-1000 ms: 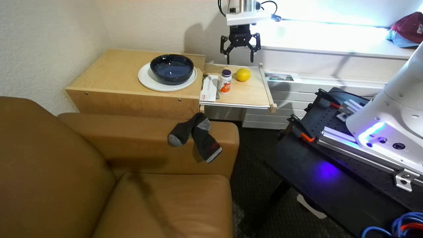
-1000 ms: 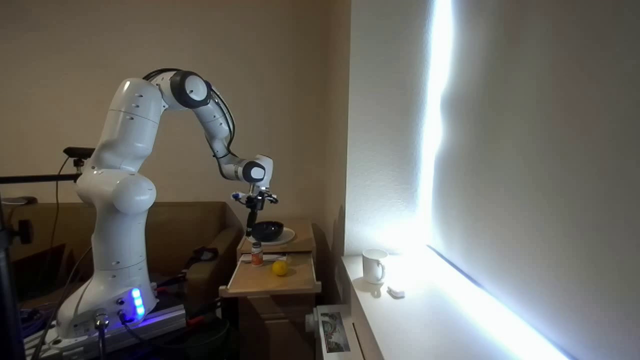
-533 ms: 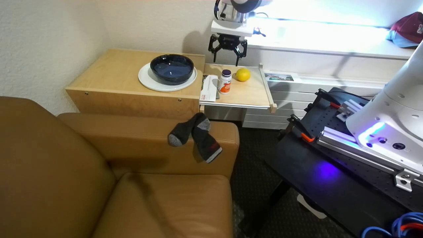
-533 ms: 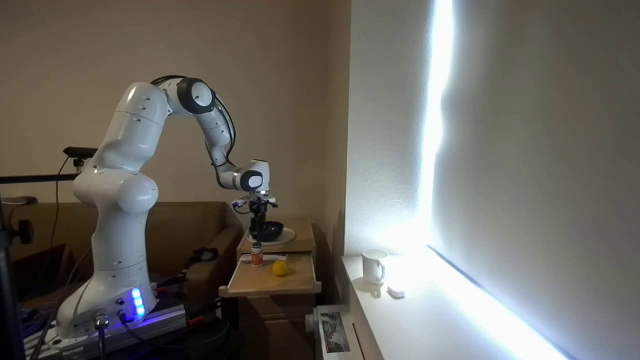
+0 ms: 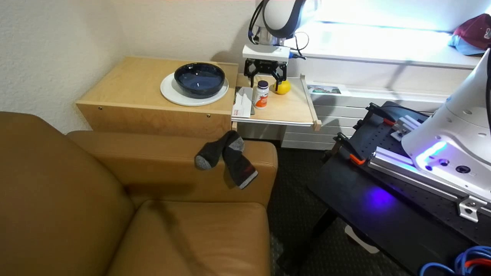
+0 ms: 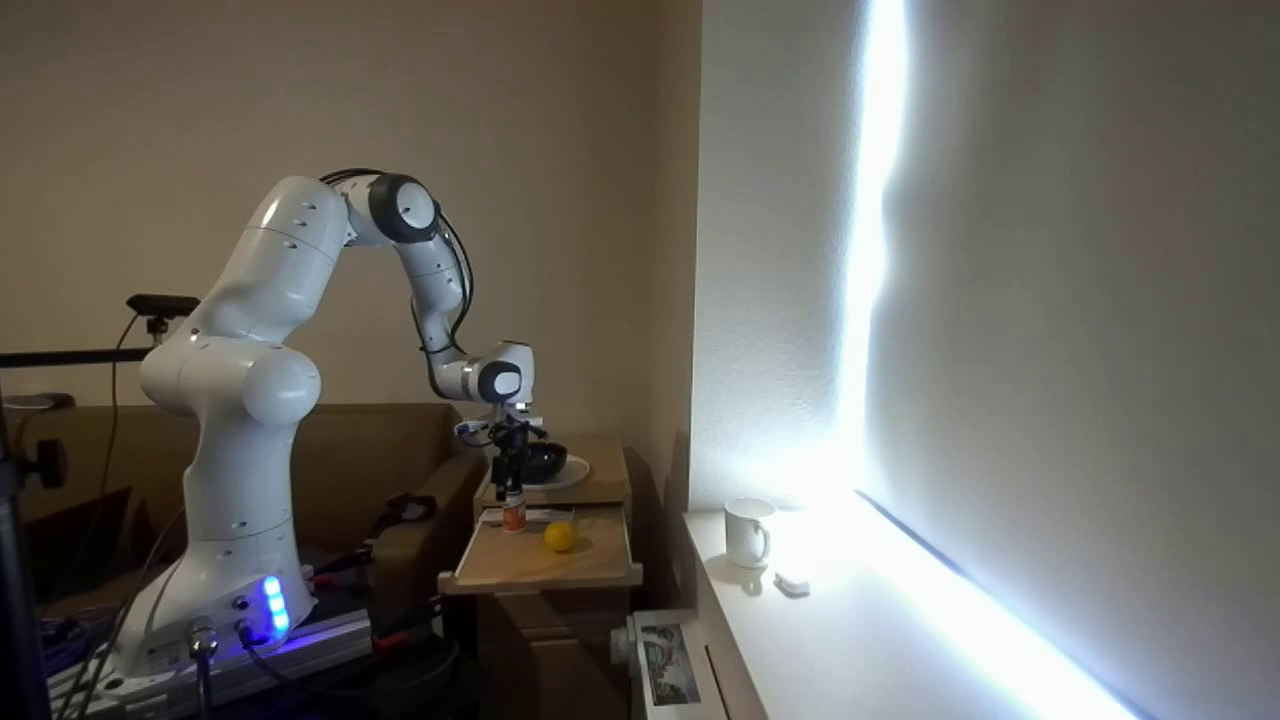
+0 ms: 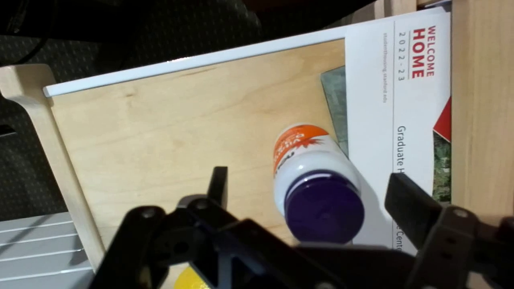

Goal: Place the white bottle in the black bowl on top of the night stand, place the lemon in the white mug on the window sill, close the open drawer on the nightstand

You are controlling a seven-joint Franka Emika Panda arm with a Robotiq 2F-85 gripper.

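Widely parted near the white bottle [image 7: 313, 162]

Hangs with gripper [image 7: 310, 186] fingers wide, to either side of the purple cap [image 7: 325, 212] in wrist view — with bottle upright in the open drawer [image 5: 295, 109], between papers [image 5: 242, 102] and the lemon [image 5: 284, 88].

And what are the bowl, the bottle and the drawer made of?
The bowl looks like glossy glazed ceramic: bright reflections show on it, though glass is possible. The bottle is probably smooth plastic: its white has a soft sheen. The drawer seems pale, matte wood: grain streaks show.
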